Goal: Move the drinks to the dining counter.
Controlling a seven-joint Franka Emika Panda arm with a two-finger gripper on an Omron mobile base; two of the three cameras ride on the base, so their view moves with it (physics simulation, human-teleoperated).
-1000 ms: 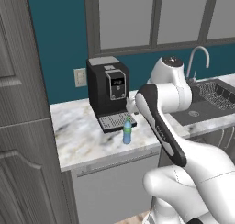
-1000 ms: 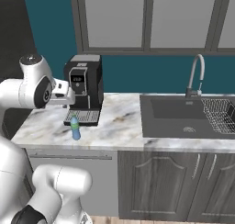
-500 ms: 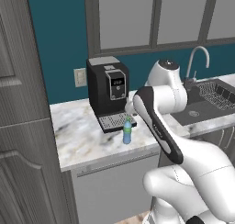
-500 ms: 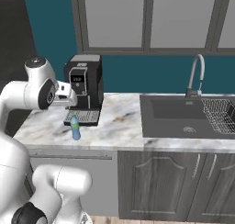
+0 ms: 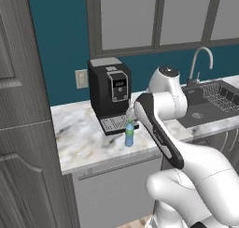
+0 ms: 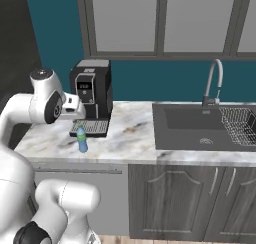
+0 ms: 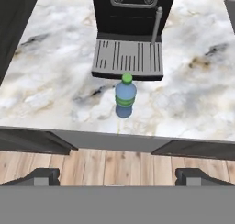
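Gripper (image 7: 117, 176) hangs wide open and empty above the small blue-green bottle (image 7: 124, 98), its fingertips (image 7: 42, 176) in view near the frame's bottom.

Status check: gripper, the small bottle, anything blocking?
Gripper open, empty, above counter edge. Blue-green bottle upright on worktop, before coffee machine. Path clear.

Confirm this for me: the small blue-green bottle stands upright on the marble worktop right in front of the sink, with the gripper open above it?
Not quite: the small blue-green bottle stands in front of the coffee machine, as the right base view shows; the sink is further right. The rest holds.
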